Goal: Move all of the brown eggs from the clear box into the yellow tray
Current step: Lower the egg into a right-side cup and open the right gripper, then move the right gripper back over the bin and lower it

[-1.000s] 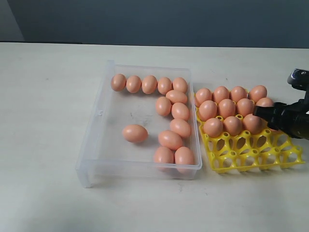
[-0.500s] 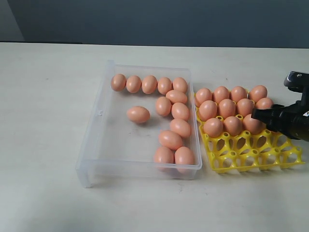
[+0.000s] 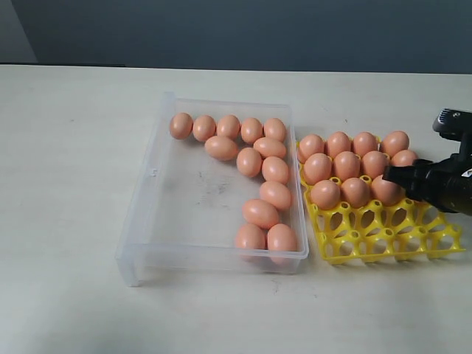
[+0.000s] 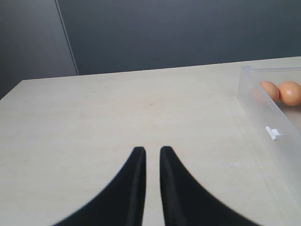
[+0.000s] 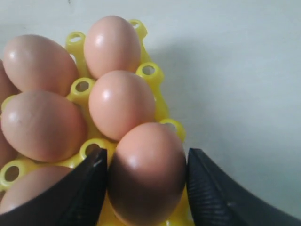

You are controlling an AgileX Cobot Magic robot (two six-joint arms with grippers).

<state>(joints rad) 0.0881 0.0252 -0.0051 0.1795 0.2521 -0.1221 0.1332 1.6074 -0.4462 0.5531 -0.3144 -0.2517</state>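
Observation:
The clear box holds several brown eggs along its far and right sides. Beside it on the right, the yellow tray has eggs filling its far rows. My right gripper reaches in over the tray's right edge. In the right wrist view it is shut on one brown egg, low over an edge cup. My left gripper is slightly open and empty above bare table, left of the box's wall. It does not show in the exterior view.
The pale table runs wide to the left of the box and in front of it. The tray's near rows are bare cups with hollow posts. A dark wall stands behind the table.
A loose egg in the box has rolled from the middle to the far row of eggs. My right gripper has barely moved, still holding its egg over the tray.

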